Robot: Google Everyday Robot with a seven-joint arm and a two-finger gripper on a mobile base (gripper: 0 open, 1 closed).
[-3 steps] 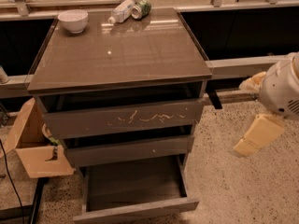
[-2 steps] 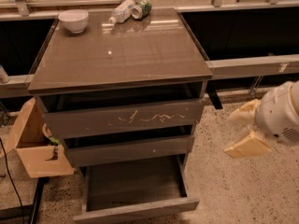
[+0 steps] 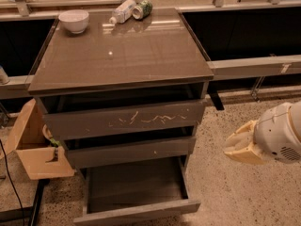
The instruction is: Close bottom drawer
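The bottom drawer (image 3: 136, 212) of the dark grey-brown cabinet is pulled far out; its plain flat front sits low near the frame's bottom and its inside looks empty. Above it are the medium front (image 3: 129, 151) with a small white speck and the large front (image 3: 124, 118) with pale scratches. My gripper (image 3: 240, 147), cream-coloured on a white wrist, hovers to the right of the cabinet at about the middle drawer's height, apart from all drawers.
A white bowl (image 3: 74, 20), a plastic bottle (image 3: 122, 11) and a green can (image 3: 142, 9) lie at the back of the glossy cabinet top (image 3: 117, 55). A cardboard box (image 3: 33, 147) stands left of the cabinet. Speckled floor (image 3: 244, 197) lies to the right.
My gripper has moved down and left, towards the cabinet's right side. The drawers have not moved.
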